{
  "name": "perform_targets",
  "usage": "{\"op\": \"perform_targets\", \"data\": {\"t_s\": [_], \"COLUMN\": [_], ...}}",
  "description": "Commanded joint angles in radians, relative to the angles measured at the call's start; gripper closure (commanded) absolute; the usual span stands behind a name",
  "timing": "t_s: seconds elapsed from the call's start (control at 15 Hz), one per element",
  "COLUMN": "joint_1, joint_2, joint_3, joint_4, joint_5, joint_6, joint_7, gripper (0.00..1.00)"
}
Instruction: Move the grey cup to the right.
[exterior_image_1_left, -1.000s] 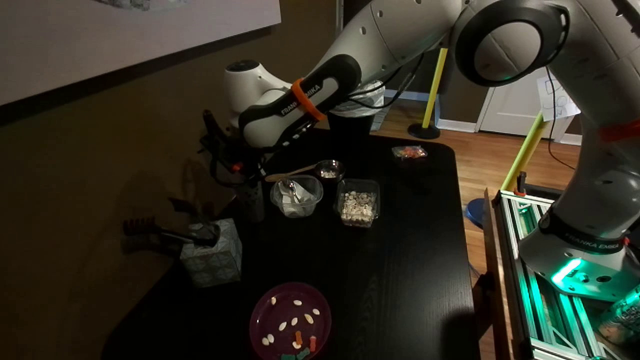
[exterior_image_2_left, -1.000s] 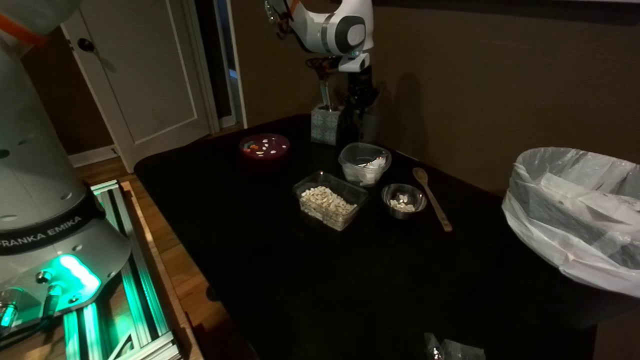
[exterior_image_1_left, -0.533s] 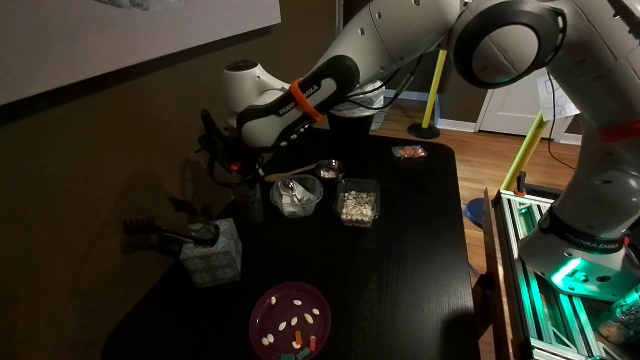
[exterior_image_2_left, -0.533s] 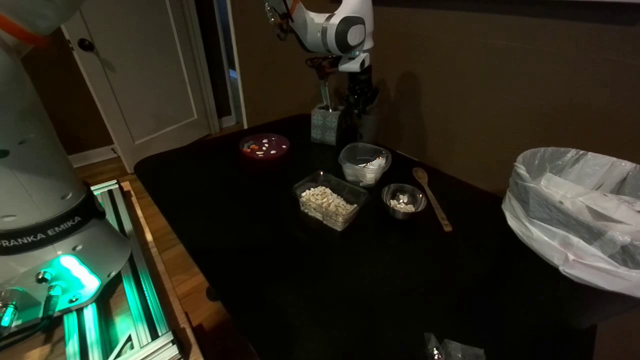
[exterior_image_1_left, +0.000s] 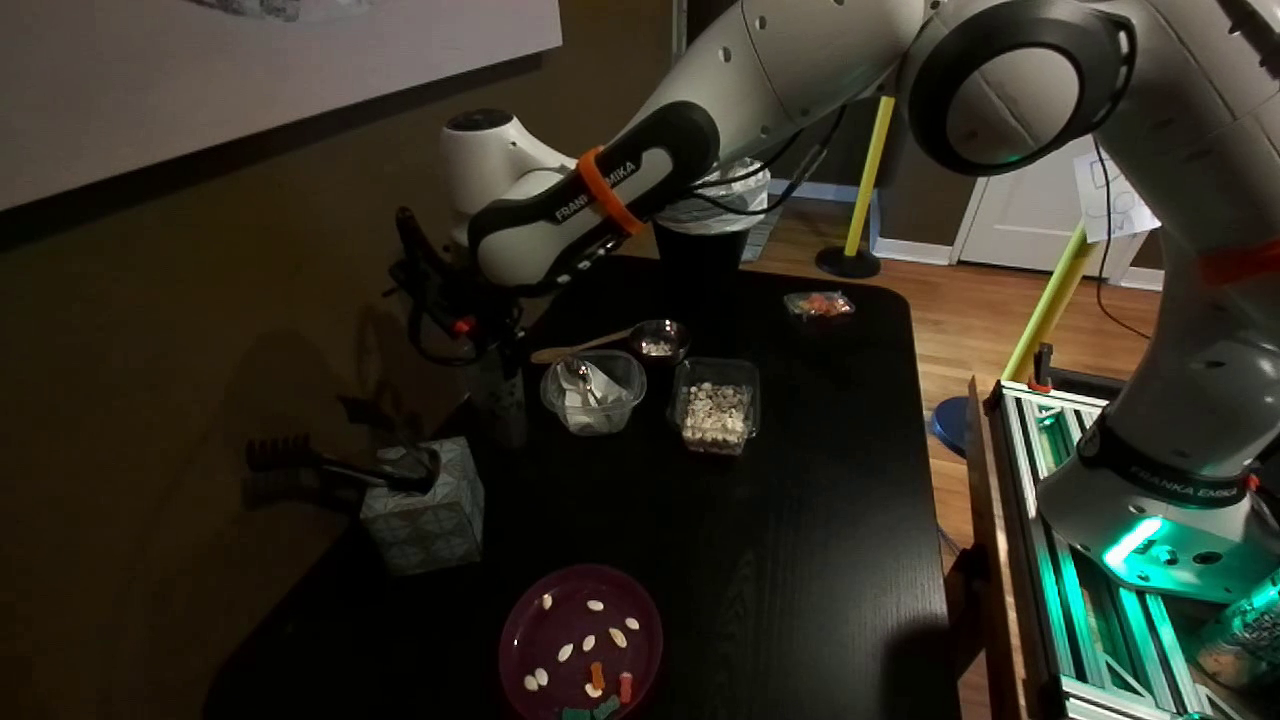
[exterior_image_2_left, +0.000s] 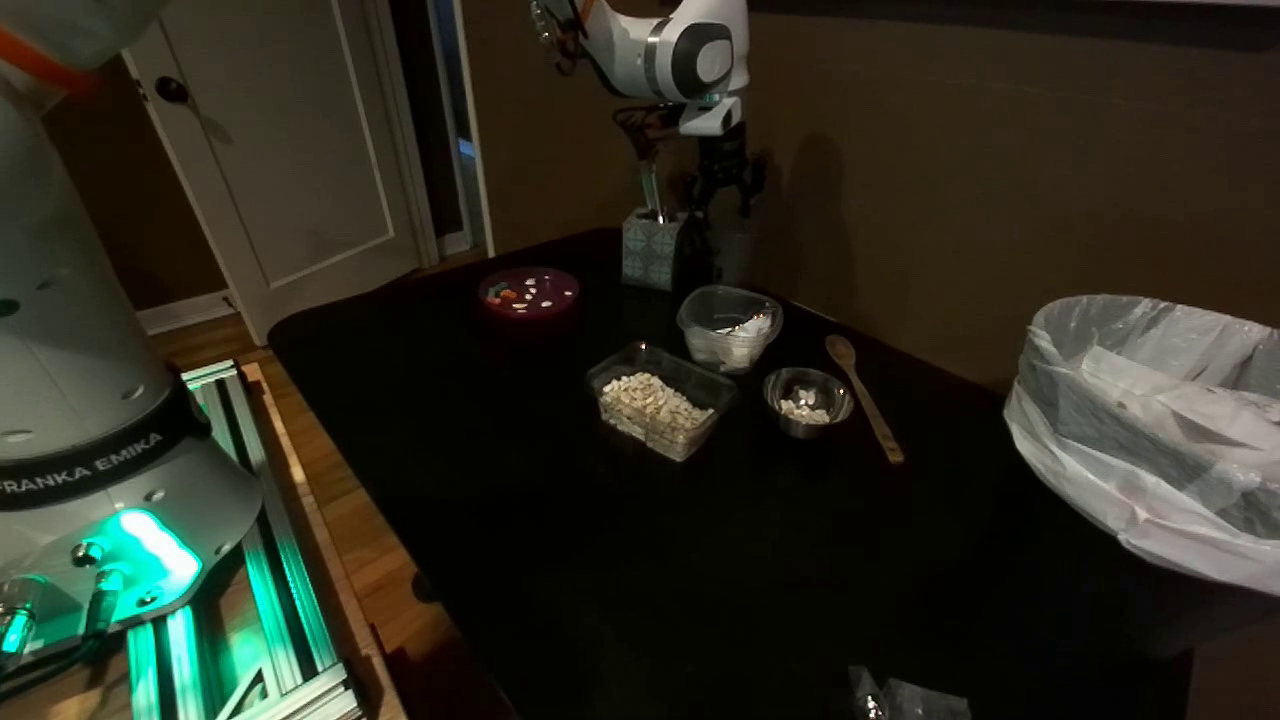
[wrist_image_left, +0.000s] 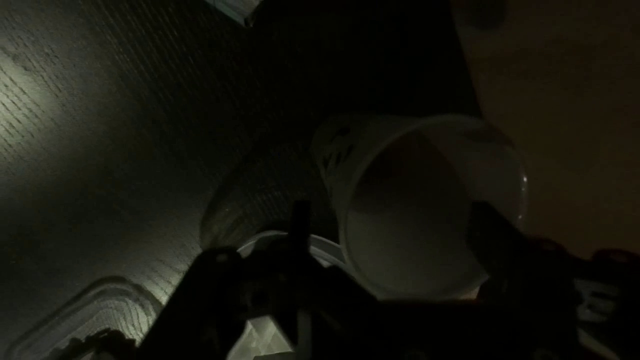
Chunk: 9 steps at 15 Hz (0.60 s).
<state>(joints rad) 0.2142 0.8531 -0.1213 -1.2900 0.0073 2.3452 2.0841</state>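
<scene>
The grey cup (wrist_image_left: 410, 250) stands on the black table close to the wall, its round mouth facing up in the wrist view. Both exterior views show this cup (exterior_image_1_left: 497, 405) dimly, behind the clear tub and beside the patterned box. My gripper (wrist_image_left: 390, 207) is open right over its rim. One dark fingertip lies outside the cup's wall, and the other overlaps the far side of the mouth. Spread fingers also show on the gripper (exterior_image_2_left: 720, 205) in an exterior view, just above the cup (exterior_image_2_left: 735, 258). Darkness hides whether any finger touches it.
Close by are a clear tub with white paper (exterior_image_1_left: 593, 392), a patterned box (exterior_image_1_left: 428, 510) holding utensils, and a clear box of white pieces (exterior_image_1_left: 716, 408). A small bowl (exterior_image_2_left: 807, 403), wooden spoon (exterior_image_2_left: 868, 400), purple plate (exterior_image_1_left: 581, 645) and lined bin (exterior_image_2_left: 1150, 440) stand further off.
My gripper's fingers have spread apart, and the hand has risen slightly above the cup. The cup stands in about the same spot; the other objects have not moved.
</scene>
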Motion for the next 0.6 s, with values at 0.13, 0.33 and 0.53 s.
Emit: {"op": "perform_targets", "data": {"t_s": [0.13, 0.33, 0.53], "joint_1": [-0.012, -0.070, -0.115], "joint_2": [-0.126, -0.253, -0.365], "joint_3": [0.017, 0.074, 0.093], "joint_4": [-0.100, -0.244, -0.372], "joint_5": [-0.037, -0.001, 0.010], "joint_6": [-0.110, -0.034, 0.046], "joint_7": [-0.092, -0.322, -0.530], "gripper": [0.00, 0.00, 0.00]}}
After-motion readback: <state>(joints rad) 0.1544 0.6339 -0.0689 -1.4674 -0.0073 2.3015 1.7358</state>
